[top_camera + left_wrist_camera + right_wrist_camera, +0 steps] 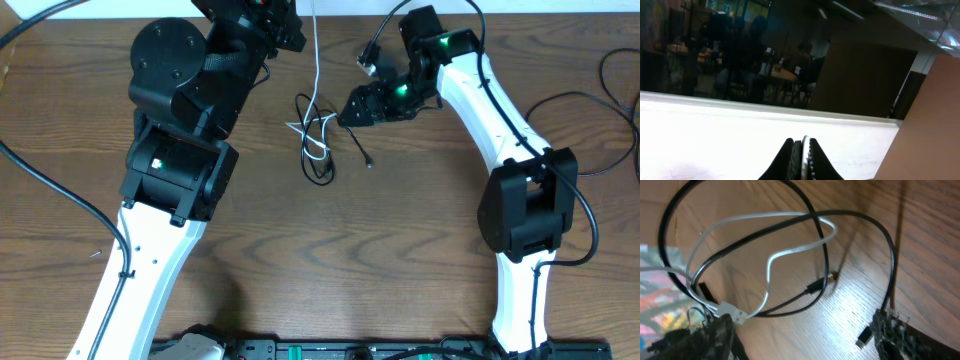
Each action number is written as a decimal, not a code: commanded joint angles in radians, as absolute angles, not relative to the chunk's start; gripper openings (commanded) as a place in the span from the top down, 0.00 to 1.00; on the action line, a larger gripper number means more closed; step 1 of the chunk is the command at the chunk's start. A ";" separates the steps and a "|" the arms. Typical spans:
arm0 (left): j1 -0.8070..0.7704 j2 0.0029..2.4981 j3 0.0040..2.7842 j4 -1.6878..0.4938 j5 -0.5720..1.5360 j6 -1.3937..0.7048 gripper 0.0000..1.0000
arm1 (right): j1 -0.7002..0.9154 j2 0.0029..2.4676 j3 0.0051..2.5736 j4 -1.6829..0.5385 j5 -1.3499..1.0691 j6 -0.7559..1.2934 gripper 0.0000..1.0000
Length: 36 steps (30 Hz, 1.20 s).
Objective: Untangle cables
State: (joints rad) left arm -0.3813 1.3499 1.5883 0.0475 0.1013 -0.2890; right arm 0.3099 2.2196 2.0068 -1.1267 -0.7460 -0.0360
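The cables hang tangled above the middle of the wooden table (400, 250). The white cable (316, 60) runs from the tangle up to the far edge, and in the right wrist view (790, 252) it loops to a white USB plug (732, 312). Black cables (322, 170) loop through it, also seen in the right wrist view (740, 240). One black plug (369, 160) hangs loose to the right. My left gripper (297, 35) is raised at the far edge, shut on a thin white strand (803, 150) that looks like the white cable. My right gripper (345, 115) is open just right of the tangle (800, 330), with a black plug (865, 336) by its right finger.
Thick black arm wires trail over the table at the right (600, 130) and the left (50, 190). A power strip (300, 350) sits at the near edge. The left arm's bulky body (180, 100) covers the table's left middle.
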 commanded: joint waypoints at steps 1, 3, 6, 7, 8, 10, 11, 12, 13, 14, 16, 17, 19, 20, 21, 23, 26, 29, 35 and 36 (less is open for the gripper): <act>-0.376 1.339 1.610 0.049 0.093 -0.294 0.92 | 0.343 2.228 2.000 -1.102 -0.796 0.038 0.22; -0.376 1.339 1.610 0.049 0.093 -0.294 0.92 | 0.359 2.228 2.000 -1.088 -0.792 0.061 0.26; -0.376 1.339 1.610 0.050 0.092 -0.294 0.93 | 0.381 2.231 2.000 -1.062 -0.791 0.094 0.30; -0.376 1.339 1.610 0.050 0.092 -0.295 0.93 | 0.391 2.236 2.000 -1.051 -0.784 0.111 0.32; -0.376 1.339 1.610 0.050 0.092 -0.298 0.92 | 0.402 2.239 2.000 -1.039 -0.767 0.139 0.34; -0.376 1.339 1.611 0.050 0.092 -0.318 0.93 | 0.424 2.254 2.000 -1.023 -0.701 0.197 0.36; -0.376 1.339 1.610 0.050 0.092 -0.318 0.92 | 0.433 2.263 2.000 -1.014 -0.672 0.220 0.37; -0.376 1.339 1.610 0.050 0.092 -0.318 0.93 | 0.438 2.272 2.000 -1.006 -0.659 0.234 0.38; -0.376 1.339 1.610 0.050 0.093 -0.318 0.93 | 0.442 2.278 2.000 -0.996 -0.656 0.241 0.39; -0.376 1.339 1.610 0.050 0.092 -0.320 0.93 | 0.445 2.292 2.000 -0.981 -0.656 0.241 0.39; -0.376 1.339 1.610 0.050 0.093 -0.320 0.93 | 0.450 2.311 2.000 -0.950 -0.656 0.240 0.40; -0.376 1.339 1.610 0.050 0.093 -0.320 0.92 | 0.453 2.318 2.000 -0.932 -0.656 0.240 0.40; -0.376 1.339 1.610 0.050 0.092 -0.320 0.93 | 0.461 2.341 2.000 -0.894 -0.640 0.239 0.41; -0.376 1.339 1.610 0.050 0.092 -0.320 0.93 | 0.466 2.347 2.000 -0.880 -0.624 0.239 0.43; -0.376 1.339 1.610 0.049 0.092 -0.320 0.93 | 0.473 2.357 2.000 -0.869 -0.589 0.239 0.44; -0.376 1.339 1.610 0.049 0.092 -0.320 0.93 | 0.479 2.359 2.000 -0.873 -0.529 0.239 0.45; -0.376 1.339 1.610 0.049 0.092 -0.320 0.92 | 0.479 2.358 2.000 -0.891 -0.465 0.235 0.49; -0.376 1.339 1.610 0.049 0.092 -0.320 0.93 | 0.471 2.358 2.000 -0.910 -0.453 0.227 0.59; -0.376 1.339 1.610 0.049 0.092 -0.320 0.92 | 0.445 2.358 2.000 -0.969 -0.351 0.227 0.81; -0.376 1.339 1.611 0.049 0.092 -0.320 0.92 | 0.436 2.358 2.001 -0.980 -0.336 0.227 0.86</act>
